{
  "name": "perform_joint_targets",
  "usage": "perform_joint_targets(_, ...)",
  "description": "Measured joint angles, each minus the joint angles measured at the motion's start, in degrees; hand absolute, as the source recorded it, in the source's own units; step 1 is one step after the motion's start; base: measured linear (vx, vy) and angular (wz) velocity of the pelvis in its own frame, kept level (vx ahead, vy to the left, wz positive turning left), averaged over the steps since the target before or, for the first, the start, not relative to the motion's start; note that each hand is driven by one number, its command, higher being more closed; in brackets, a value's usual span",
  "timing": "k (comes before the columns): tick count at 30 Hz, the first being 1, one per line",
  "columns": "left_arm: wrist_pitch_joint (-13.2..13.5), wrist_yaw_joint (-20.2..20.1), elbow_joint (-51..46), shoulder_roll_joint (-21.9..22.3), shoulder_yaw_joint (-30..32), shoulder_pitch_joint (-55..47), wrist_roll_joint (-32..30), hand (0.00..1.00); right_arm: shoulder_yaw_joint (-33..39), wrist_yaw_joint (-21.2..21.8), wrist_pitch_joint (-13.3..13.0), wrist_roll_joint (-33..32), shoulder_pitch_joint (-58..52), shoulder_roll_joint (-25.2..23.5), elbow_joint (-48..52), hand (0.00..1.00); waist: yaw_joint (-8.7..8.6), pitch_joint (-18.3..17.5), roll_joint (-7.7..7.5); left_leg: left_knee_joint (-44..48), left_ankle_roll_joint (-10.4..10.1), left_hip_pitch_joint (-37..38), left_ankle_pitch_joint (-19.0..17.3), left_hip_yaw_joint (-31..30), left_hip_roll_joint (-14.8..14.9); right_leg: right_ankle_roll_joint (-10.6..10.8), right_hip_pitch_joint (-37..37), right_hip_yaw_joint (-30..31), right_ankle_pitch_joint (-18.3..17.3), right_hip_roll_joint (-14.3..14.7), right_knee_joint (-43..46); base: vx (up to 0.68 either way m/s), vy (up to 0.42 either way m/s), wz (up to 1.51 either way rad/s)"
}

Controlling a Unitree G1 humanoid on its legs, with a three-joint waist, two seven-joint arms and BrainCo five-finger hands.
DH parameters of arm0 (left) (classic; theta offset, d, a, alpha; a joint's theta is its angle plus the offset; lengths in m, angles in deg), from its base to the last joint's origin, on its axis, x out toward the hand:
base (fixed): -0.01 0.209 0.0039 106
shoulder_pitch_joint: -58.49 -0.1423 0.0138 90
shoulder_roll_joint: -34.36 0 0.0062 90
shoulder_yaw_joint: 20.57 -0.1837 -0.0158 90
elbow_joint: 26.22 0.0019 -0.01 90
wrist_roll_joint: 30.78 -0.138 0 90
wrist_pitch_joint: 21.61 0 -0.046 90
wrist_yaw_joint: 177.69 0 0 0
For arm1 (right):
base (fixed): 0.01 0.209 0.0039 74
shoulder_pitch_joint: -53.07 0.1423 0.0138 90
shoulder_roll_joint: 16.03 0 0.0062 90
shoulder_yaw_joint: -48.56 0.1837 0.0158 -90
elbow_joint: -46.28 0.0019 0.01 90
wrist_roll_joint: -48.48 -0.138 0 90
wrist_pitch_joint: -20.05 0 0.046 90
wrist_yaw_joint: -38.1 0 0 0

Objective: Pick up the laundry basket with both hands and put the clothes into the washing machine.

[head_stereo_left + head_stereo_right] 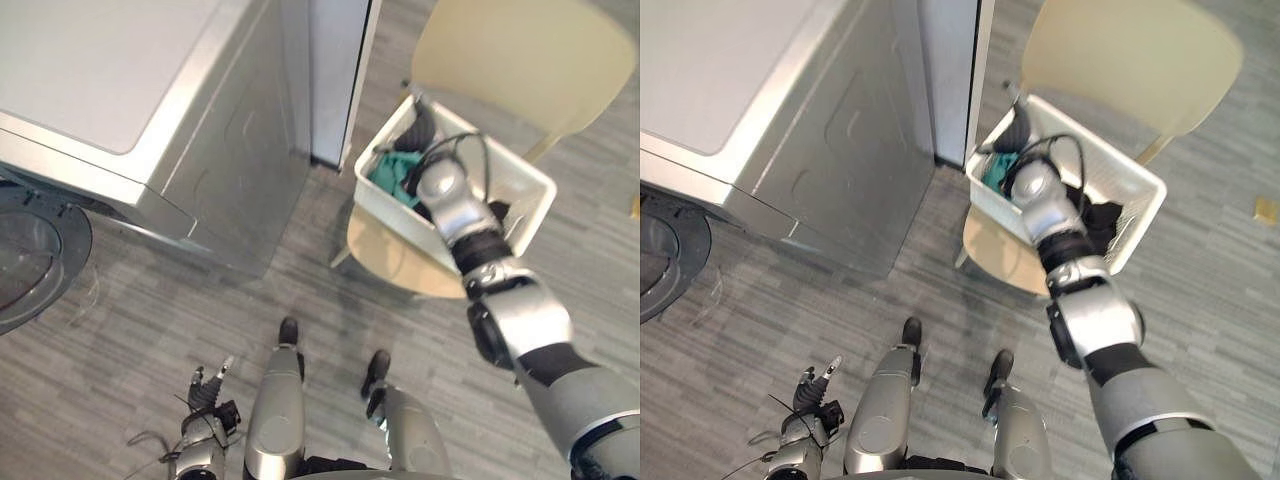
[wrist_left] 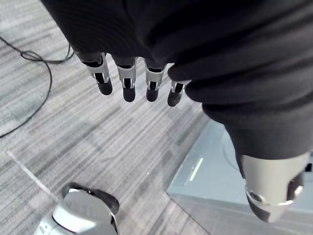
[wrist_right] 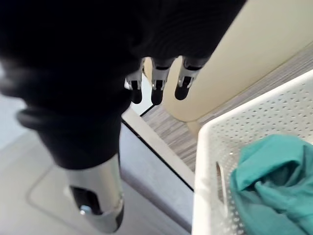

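A white perforated laundry basket [image 1: 532, 190] stands on the seat of a beige chair [image 1: 520, 50]. In it lie a teal cloth [image 1: 395, 175] and dark clothes [image 1: 1100, 222]. My right hand [image 1: 422, 128] hovers over the basket's far corner, beside the teal cloth [image 3: 274, 171], with straight fingers [image 3: 156, 81] that hold nothing. The basket's rim [image 3: 208, 147] shows just below them. My left hand [image 1: 206, 388] hangs low at my left side above the floor, its fingers [image 2: 128, 78] relaxed and empty. To the left stands the silver washing machine [image 1: 130, 100], its round door [image 1: 35, 255] swung open.
A white upright panel [image 1: 335, 80] stands between the washing machine and the chair. Grey plank floor lies between the machine's front and the chair seat [image 1: 390, 258].
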Motion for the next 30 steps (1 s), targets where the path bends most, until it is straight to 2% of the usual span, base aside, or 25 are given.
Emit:
perform_joint_targets(3, 0.75, 0.22, 0.75, 0.11, -0.16, 1.55, 1.24, 0.0, -0.05, 0.04, 0.72, 0.22, 1.17, 8.16, -4.53, 0.0, 0.68, 1.57, 0.74, -0.26, 0.69, -2.75, 0.45, 0.29, -1.12, 0.69, -1.11, 0.13, 2.95, -0.24, -4.05, 0.01, 0.077, -0.05)
perform_joint_targets(5, 1.04, 0.57, 1.27, 0.25, -0.66, 1.78, 2.38, 0.0, -0.27, 0.05, 0.87, 1.39, 1.23, 11.46, -4.58, 0.0, 0.61, 1.72, 0.95, -0.81, 1.36, -4.06, 0.89, 0.73, -1.34, 0.88, -2.5, 0.56, 4.16, -0.32, -5.23, 0.0, 0.042, -0.12)
perform_joint_targets(11, 1.92, 1.15, 3.9, 1.04, -1.89, 4.08, 4.67, 0.0, -6.0, 0.12, 0.81, 3.55, 2.49, 17.96, -4.57, 0.0, 0.15, 2.39, 2.15, -1.17, 1.84, -6.89, 1.33, 1.11, -1.21, 0.4, -5.77, 1.49, 5.44, 0.28, -6.05, -0.04, 0.002, -0.13)
perform_joint_targets(16, 2.25, 1.27, 3.82, 1.67, -4.62, 6.42, 6.06, 0.0, -10.44, 0.25, 0.65, 4.84, 3.46, 20.91, -4.54, 0.0, 0.42, 2.74, 2.85, -1.94, 1.78, -9.06, 2.24, 0.48, -0.83, -0.15, -7.73, 1.16, 6.23, 0.98, -6.95, -0.04, -0.037, 0.0)
perform_joint_targets(22, 3.89, 1.38, 2.27, 2.07, -5.17, 7.97, 8.22, 0.0, -20.1, 0.92, -0.66, 6.2, 8.55, 25.42, -3.55, 0.0, 1.17, 2.95, 3.22, -1.99, 1.55, -13.13, 3.24, -0.39, -0.28, -0.61, -10.36, 0.49, 8.04, 1.99, -9.34, -0.01, -0.039, 0.0)
perform_joint_targets(25, 4.35, 1.47, 1.68, 2.43, -5.45, 8.14, 9.16, 0.0, -23.62, 1.28, -1.86, 6.29, 9.56, 27.18, -2.0, 0.0, 2.4, 2.98, 3.29, -2.57, 1.56, -13.65, 3.49, -0.52, -0.26, -0.76, -10.31, 0.21, 9.09, 2.24, -11.05, 0.01, -0.019, 0.01)
perform_joint_targets(30, 4.46, 2.14, 1.7, 2.41, -5.5, 8.49, 9.24, 0.0, -26.29, 1.28, -2.02, 6.41, 10.28, 26.73, -0.79, 0.0, 3.12, 2.98, 3.29, -4.4, 1.16, -14.15, 4.7, -1.69, -0.39, -1.07, -10.38, -1.05, 9.5, 2.61, -12.26, 0.02, -0.035, 0.11)
